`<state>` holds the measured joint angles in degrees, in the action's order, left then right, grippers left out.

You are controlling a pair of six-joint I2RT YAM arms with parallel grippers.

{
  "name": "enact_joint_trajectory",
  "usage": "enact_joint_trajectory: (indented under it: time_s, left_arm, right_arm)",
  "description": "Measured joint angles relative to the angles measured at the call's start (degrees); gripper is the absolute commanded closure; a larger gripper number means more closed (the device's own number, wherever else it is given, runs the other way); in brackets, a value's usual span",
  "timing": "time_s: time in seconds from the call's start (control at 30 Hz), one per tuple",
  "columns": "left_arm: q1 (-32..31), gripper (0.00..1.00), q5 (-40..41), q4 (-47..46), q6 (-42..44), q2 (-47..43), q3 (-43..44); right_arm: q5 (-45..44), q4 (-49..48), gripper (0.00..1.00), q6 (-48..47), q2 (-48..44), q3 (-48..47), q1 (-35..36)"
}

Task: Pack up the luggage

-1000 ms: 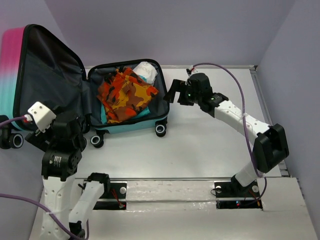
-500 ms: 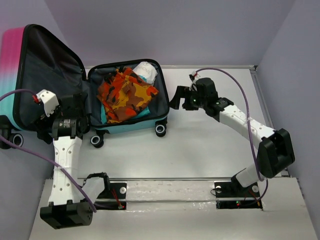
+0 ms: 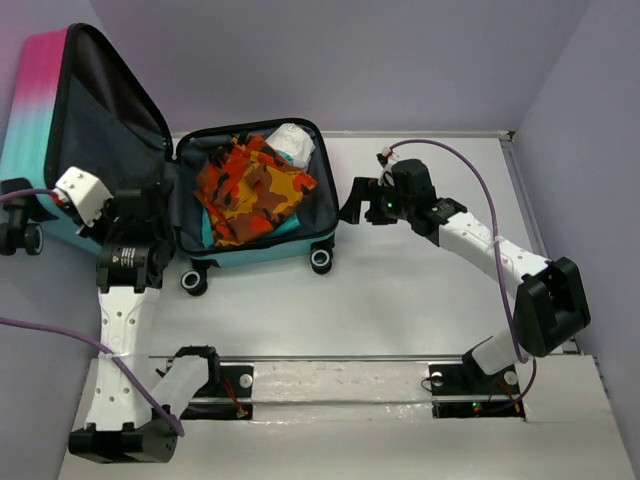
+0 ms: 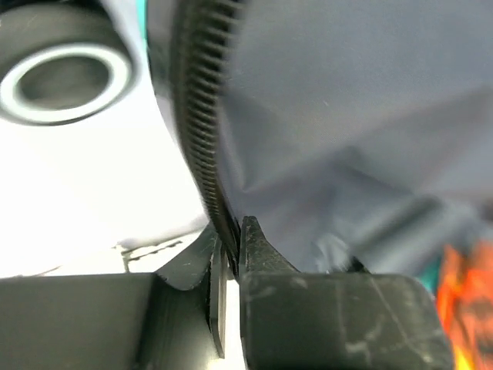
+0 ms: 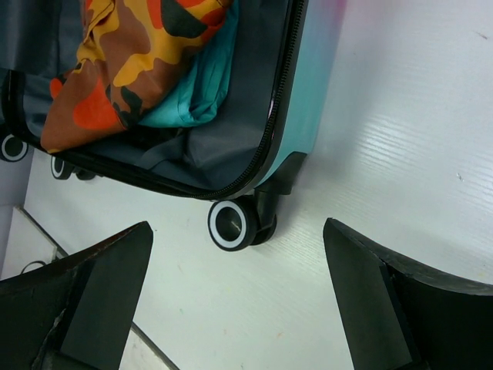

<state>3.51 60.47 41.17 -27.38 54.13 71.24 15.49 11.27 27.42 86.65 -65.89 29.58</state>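
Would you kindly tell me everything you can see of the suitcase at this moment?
The luggage is a hard-shell case, pink fading to teal, with black zip trim, black white-rimmed wheels and dark grey fabric lining. It lies open: the base flat, holding an orange camouflage cloth, teal fabric and a white item; the lid raised at left. The left gripper pinches the lid's zip edge; the right gripper hovers open beside it.
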Motion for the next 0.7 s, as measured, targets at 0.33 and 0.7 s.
enact_joint_trajectory:
  time_s: [0.33, 0.7]
  left_arm:
    - [-46.3, 0.94, 18.1, 17.9, -3.1, 13.0, 9.6]
    - [-68.6, 0.01, 13.2, 24.1, -9.5, 41.3, 17.1]
  right_arm:
    - [-2.3, -0.7, 0.03, 2.0, 5.8, -0.2, 0.0]
    - [-8.8, -1.4, 0.07, 5.0, 0.1, 5.6, -4.5]
